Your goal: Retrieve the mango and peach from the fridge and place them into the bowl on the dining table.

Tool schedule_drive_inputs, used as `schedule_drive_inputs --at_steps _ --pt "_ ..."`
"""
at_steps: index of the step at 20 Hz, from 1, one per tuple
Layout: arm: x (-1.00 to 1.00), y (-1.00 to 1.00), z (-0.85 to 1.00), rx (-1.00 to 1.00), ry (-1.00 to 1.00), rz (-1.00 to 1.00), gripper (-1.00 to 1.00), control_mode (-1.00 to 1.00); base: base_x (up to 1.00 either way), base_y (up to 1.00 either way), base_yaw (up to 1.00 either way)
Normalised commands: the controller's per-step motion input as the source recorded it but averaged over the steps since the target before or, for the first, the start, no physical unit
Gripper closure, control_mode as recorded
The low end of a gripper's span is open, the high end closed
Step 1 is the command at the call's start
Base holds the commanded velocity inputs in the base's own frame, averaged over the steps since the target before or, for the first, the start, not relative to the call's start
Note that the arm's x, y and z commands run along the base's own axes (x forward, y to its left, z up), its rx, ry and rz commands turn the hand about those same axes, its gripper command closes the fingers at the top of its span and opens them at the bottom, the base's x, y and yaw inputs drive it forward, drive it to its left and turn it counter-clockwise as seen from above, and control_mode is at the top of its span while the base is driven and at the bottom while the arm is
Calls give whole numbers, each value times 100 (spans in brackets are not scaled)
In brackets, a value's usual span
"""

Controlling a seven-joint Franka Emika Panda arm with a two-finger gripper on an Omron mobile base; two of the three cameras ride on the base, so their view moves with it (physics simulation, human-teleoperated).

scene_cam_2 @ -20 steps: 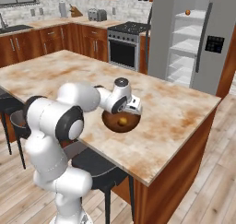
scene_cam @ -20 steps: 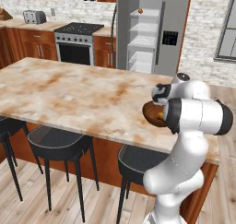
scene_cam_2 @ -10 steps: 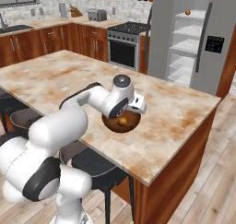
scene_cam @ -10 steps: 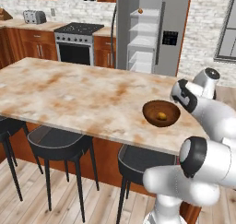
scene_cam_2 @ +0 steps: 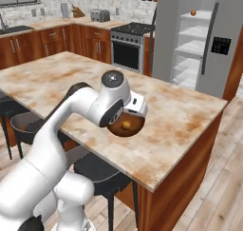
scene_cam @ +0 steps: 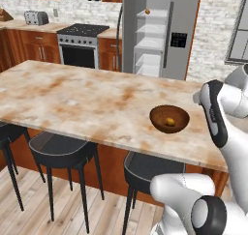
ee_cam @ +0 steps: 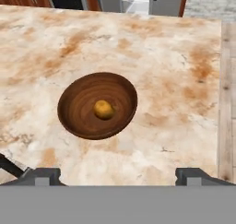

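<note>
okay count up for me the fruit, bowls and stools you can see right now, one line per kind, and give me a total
Fruit: 2, a yellow-orange fruit in the bowl and a small orange fruit on the open fridge's top shelf
Bowls: 1, the brown bowl on the dining table
Stools: 3
Total: 6

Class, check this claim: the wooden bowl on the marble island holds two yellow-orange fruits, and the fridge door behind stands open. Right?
Not quite. The bowl holds one yellow-orange fruit, as the hand view shows. The rest stands: it sits on the marble island, and the fridge stands open.
</note>
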Motion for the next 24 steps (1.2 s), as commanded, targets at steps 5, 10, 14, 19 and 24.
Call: schedule_drive_inputs --at_steps 5,10,14,19,24 --pt "-100 13 28 0 -3 0 -100 -100 0 0 0" --pt "-66 42 14 -7 1 0 -100 -100 0 0 0" --pt "-36 51 11 -19 1 0 -100 -100 0 0 0" --pt "-52 13 2 -12 -1 0 -100 -100 0 0 0" --pt "-61 0 0 -5 -4 0 -100 -100 0 0 0"
